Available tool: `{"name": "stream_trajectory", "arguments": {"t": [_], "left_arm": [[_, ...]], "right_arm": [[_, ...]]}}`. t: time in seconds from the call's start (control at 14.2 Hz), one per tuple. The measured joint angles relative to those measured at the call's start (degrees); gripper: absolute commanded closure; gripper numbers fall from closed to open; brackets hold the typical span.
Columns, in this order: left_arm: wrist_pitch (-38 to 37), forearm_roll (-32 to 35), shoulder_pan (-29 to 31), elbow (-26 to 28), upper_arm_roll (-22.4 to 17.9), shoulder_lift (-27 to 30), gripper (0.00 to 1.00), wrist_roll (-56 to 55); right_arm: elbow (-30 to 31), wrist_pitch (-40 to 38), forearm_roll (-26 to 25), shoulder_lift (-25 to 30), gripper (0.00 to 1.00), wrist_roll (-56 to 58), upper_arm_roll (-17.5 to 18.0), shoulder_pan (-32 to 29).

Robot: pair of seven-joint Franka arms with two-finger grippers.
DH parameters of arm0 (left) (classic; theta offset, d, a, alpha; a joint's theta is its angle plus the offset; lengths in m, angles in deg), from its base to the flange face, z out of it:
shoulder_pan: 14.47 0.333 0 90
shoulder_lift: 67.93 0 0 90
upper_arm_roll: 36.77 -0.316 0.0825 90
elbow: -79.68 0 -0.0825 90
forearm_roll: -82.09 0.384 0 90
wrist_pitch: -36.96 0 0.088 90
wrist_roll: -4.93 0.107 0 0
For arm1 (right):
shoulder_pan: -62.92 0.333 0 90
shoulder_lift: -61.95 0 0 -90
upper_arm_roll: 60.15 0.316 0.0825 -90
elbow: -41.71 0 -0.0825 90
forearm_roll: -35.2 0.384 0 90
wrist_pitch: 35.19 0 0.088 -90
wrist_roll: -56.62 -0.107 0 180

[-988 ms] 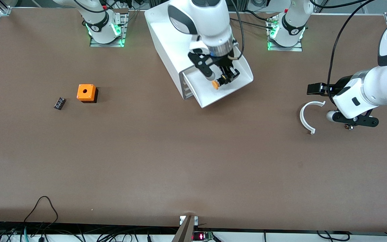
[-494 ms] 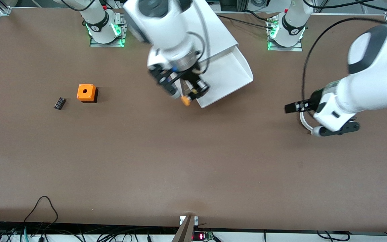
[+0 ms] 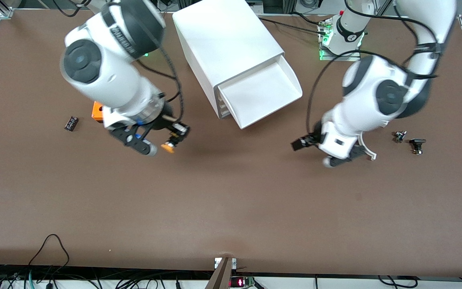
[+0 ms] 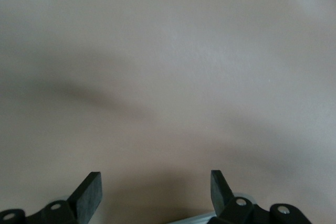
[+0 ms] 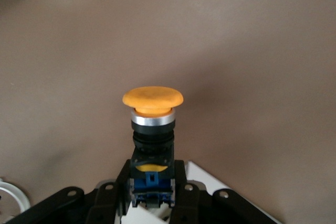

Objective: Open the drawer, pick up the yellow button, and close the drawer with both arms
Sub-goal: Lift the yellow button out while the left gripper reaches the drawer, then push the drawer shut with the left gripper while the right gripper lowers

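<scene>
Button (image 3: 169, 147) in right gripper (image 3: 173, 140), now off the drawer (image 3: 260, 94), over bare table (image 3: 231, 200).

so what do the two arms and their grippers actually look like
Both arms are glossy white jointed shells with black joint bands and round black caps, black cables looping alongside. The right gripper and left gripper are black two-finger units with bolted fingers; green lights glow at the bases.

The right arm (image 3: 110, 76) hides most of the orange cube (image 3: 96, 111).

Right gripper (image 3: 173, 141) holds the button (image 3: 169, 147) over bare table (image 3: 231, 200).
</scene>
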Motion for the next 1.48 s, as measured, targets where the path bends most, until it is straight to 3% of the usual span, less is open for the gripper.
{"name": "stream_trajectory", "arguments": {"t": [0.21,0.56,0.99,1.48], "left_arm": [[0.4,0.0,-2.8,2.9,0.2,1.0,0.07,-5.9],[1.5,0.0,-5.6,7.3,1.2,3.2,0.04,-10.0],[2.0,0.0,-8.0,9.7,2.4,4.2,0.04,-12.1],[1.9,0.0,-8.1,11.5,8.4,4.2,0.02,-15.6]], "right_arm": [[1.9,-1.2,-1.5,0.0,1.00,13.4,-0.4,-4.9],[6.8,-0.8,-9.3,-0.6,1.00,26.9,-1.5,-9.5],[16.7,9.4,-11.0,-2.1,1.00,40.3,-2.0,-16.8],[24.2,20.0,-11.0,-6.3,1.00,48.2,-2.0,-23.2]]}}
